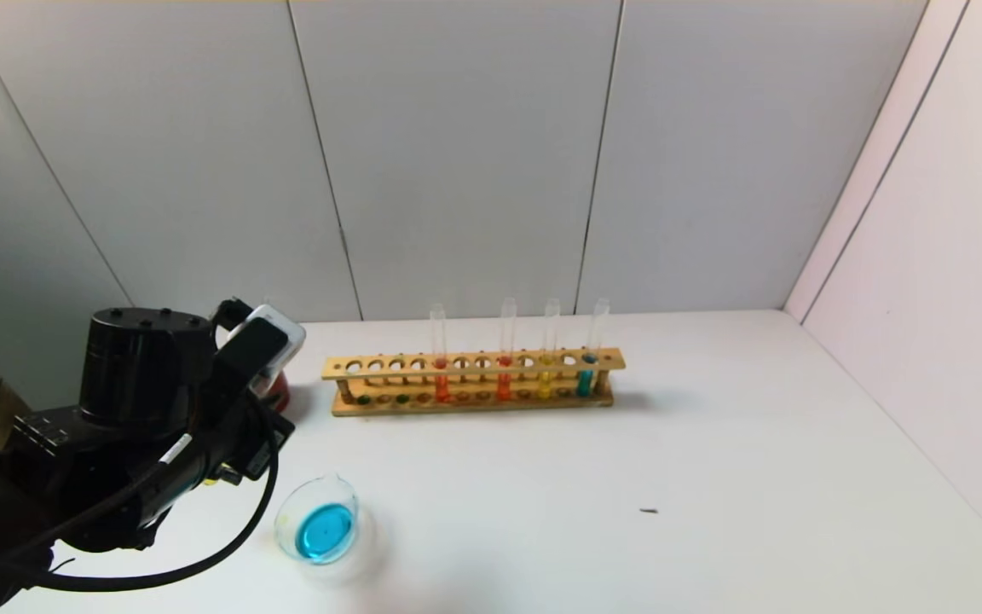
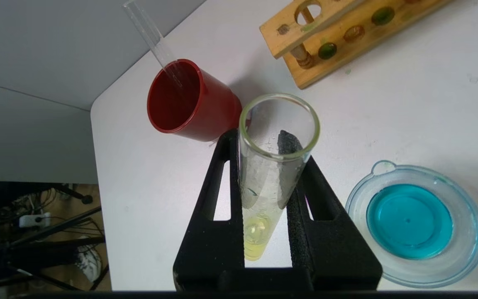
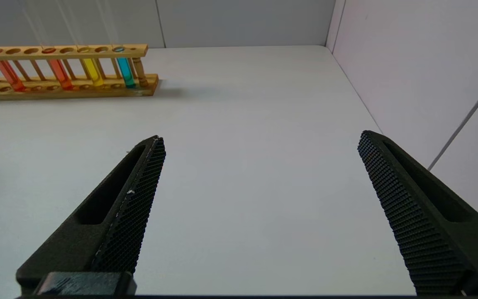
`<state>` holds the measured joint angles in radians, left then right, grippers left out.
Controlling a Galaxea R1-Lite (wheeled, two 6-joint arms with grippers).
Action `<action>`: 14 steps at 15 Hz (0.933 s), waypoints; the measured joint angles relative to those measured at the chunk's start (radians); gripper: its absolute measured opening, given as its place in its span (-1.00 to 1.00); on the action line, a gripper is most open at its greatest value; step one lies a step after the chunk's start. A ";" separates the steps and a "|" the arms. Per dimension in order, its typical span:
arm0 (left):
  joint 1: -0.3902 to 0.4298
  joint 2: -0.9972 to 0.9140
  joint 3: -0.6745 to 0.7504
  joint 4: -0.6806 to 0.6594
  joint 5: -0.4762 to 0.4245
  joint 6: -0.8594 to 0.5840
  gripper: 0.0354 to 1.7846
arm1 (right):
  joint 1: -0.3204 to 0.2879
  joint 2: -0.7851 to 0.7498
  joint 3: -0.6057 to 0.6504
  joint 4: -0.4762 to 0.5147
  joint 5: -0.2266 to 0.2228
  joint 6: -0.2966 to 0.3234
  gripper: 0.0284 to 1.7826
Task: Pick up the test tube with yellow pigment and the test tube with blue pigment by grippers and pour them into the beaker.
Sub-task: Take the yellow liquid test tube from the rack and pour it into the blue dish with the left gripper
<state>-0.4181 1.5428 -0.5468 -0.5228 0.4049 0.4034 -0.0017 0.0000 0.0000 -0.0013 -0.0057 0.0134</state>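
Note:
My left gripper (image 2: 259,141) is shut on the test tube with yellow pigment (image 2: 278,124). A little lime-yellow liquid (image 2: 254,243) sits at the tube's bottom. I hold it above the table between a dark-red cup and the beaker (image 2: 467,257). The beaker holds blue liquid and also shows in the head view (image 1: 286,512), just right of my left wrist (image 1: 150,367). The test tube with blue pigment (image 1: 585,379) stands at the right end of the wooden rack (image 1: 474,401); it also shows in the right wrist view (image 3: 126,72). My right gripper (image 3: 262,139) is open and empty over bare table.
The dark-red cup (image 2: 189,104) stands by the rack's left end with an empty glass tube (image 2: 152,37) leaning in it. The rack also holds two red-orange tubes (image 1: 440,384) and a golden-yellow tube (image 1: 546,379). White walls close in at the back and right.

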 joint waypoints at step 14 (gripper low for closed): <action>-0.057 0.139 0.007 0.214 0.067 0.122 -0.66 | 0.000 0.000 0.000 0.000 0.000 0.000 0.91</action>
<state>-0.4747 1.6813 -0.5396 -0.3087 0.4719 0.5253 -0.0017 0.0000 0.0000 -0.0013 -0.0057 0.0134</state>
